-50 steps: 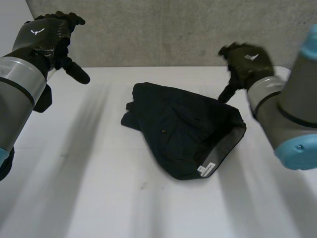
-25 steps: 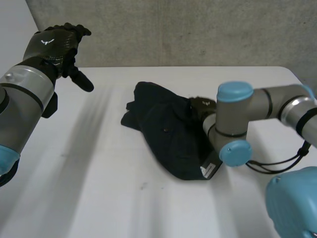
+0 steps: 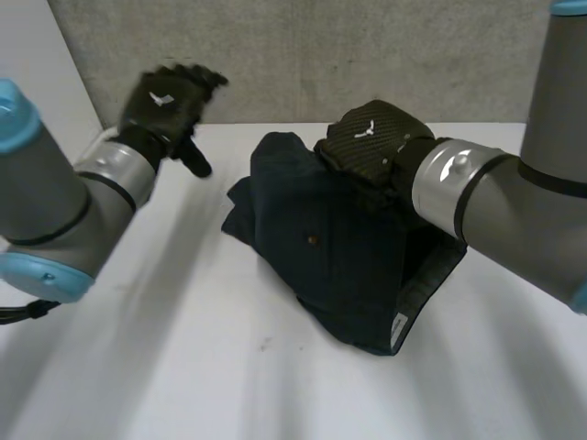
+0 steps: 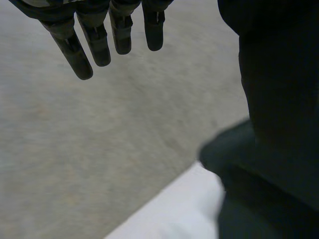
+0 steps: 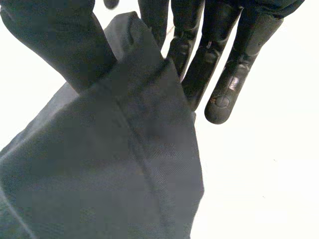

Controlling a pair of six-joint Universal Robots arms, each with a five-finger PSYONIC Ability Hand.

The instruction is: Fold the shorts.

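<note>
Dark navy shorts (image 3: pixel 335 261) lie bunched in the middle of the white table (image 3: pixel 165 367), with the waistband and a white label (image 3: pixel 398 327) toward the near right. My right hand (image 3: pixel 371 139) rests on the far part of the shorts. In the right wrist view its thumb (image 5: pixel 60 40) and fingers (image 5: pixel 219 74) pinch a raised fold of the shorts (image 5: pixel 109 164) between them. My left hand (image 3: pixel 170 103) hovers above the table, left of the shorts, with its fingers (image 4: pixel 94 42) straight and holding nothing. The shorts' edge (image 4: pixel 269 149) lies beside that hand.
A grey concrete wall (image 3: pixel 321 55) runs along the table's far edge. Bare white tabletop lies to the left of the shorts and in front of them. My right forearm (image 3: pixel 495 206) reaches over the right side of the shorts.
My right arm has swung in over the shorts and its hand has closed on a fold of cloth. The left hand has moved right, closer to the shorts, still open.
</note>
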